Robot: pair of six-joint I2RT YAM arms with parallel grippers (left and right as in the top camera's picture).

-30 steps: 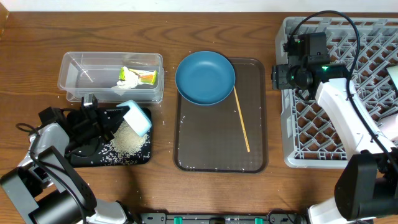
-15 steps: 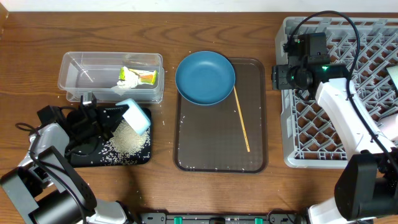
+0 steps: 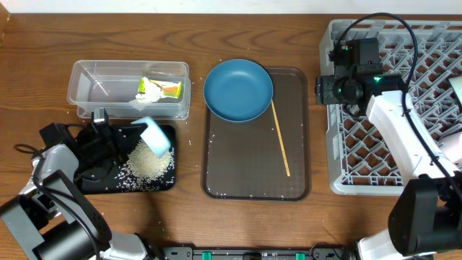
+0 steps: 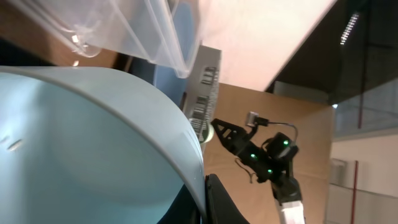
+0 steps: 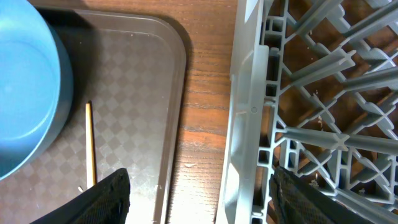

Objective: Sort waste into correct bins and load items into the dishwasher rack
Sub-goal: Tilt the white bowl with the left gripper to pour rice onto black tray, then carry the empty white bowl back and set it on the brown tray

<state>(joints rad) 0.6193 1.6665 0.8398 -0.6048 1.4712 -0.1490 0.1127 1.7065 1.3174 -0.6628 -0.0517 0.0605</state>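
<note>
1. The large light-grey plastic lattice dishwasher rack (image 3: 440,43) fills the right side of the overhead frame. The right gripper (image 5: 208,199) hangs over its left rim, fingers well apart and holding nothing.
2. The brown rectangular serving tray (image 3: 253,173) sits mid-frame, between the rack and everything on the left.
3. The clear rectangular plastic tub (image 3: 94,79), upper left, holds the yellow-green crinkled wrapper with white tissue (image 3: 160,89). Just below the tub lies the shallow black rectangular tray (image 3: 101,184).
4. The big dark-blue bowl (image 3: 238,90) rests on the brown tray's upper end, nearer the right arm than the left.
5. The light-blue bowl (image 3: 155,136) is at lower left, clamped in the left gripper (image 3: 137,136) and tipped steeply over the black tray, above the heap of white rice-like grains (image 3: 150,166).
6. The rack lies far to the right of that bowl, with the whole brown tray between them. It looks a long reach for the left arm, and the right arm is much the nearer to the rack.
7. The thin wooden stick (image 3: 281,139) lies on the brown tray beside the blue bowl. Its long axis runs top to bottom, the lower end leaning right.
</note>
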